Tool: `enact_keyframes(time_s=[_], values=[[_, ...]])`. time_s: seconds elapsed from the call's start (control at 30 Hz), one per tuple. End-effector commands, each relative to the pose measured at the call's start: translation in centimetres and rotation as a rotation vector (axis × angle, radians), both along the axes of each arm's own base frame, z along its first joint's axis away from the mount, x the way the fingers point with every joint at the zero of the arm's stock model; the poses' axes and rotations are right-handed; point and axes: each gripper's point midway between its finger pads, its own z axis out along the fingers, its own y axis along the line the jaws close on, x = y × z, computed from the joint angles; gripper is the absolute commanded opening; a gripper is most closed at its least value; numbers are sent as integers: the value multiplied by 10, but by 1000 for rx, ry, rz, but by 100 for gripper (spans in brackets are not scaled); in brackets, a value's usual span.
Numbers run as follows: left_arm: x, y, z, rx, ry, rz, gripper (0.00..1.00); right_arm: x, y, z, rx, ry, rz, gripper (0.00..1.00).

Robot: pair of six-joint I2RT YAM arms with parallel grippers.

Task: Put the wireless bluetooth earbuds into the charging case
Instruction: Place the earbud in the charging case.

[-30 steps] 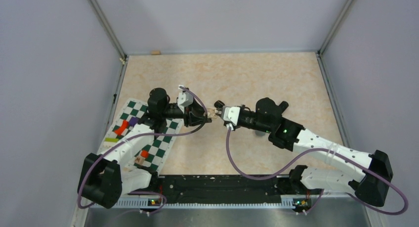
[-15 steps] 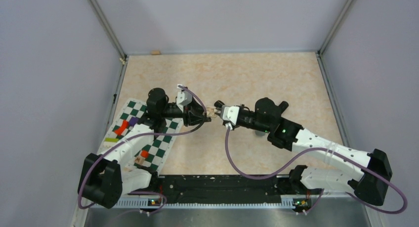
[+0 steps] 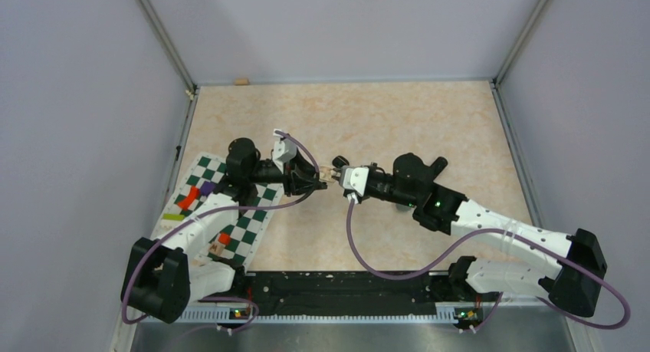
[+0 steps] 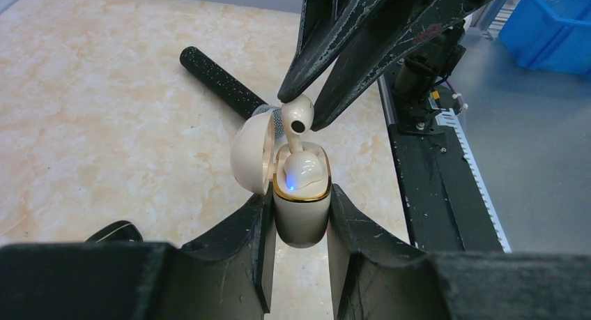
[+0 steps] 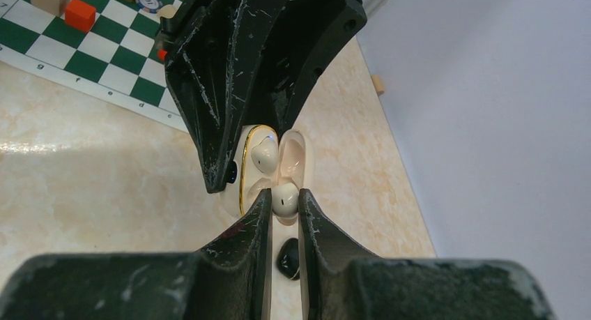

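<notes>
My left gripper point(image 4: 300, 219) is shut on the cream, gold-rimmed charging case point(image 4: 301, 208), held above the table with its lid point(image 4: 251, 153) swung open. One white earbud point(image 4: 304, 172) sits in the case beside a blue light. My right gripper point(image 5: 284, 201) is shut on a second white earbud point(image 5: 284, 198), whose head point(image 4: 298, 116) stands above the case mouth with its stem reaching down into the case. The two grippers meet tip to tip at mid-table point(image 3: 329, 176). No other earbud can be made out with certainty.
A black microphone point(image 4: 219, 79) lies on the marble table behind the case. A glossy black object point(image 5: 289, 258) lies on the table under my right fingers. A green-and-white chessboard point(image 3: 222, 210) with small coloured pieces lies at the left. A wooden block point(image 3: 242, 81) is at the back wall.
My right gripper has edged slightly left toward the case with the earbud. Both grips are unchanged.
</notes>
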Motion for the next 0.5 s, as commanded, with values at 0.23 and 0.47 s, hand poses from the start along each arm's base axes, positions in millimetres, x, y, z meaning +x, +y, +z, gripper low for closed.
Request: enact_keyframes(time_s=[0.23,0.47], values=[[3,3,21,-54,-71,16,9,-15,7,-12,-27,10,75,5],[6,5,24,-57,-57,34,9,-11,5,-2,1,1,46,19]])
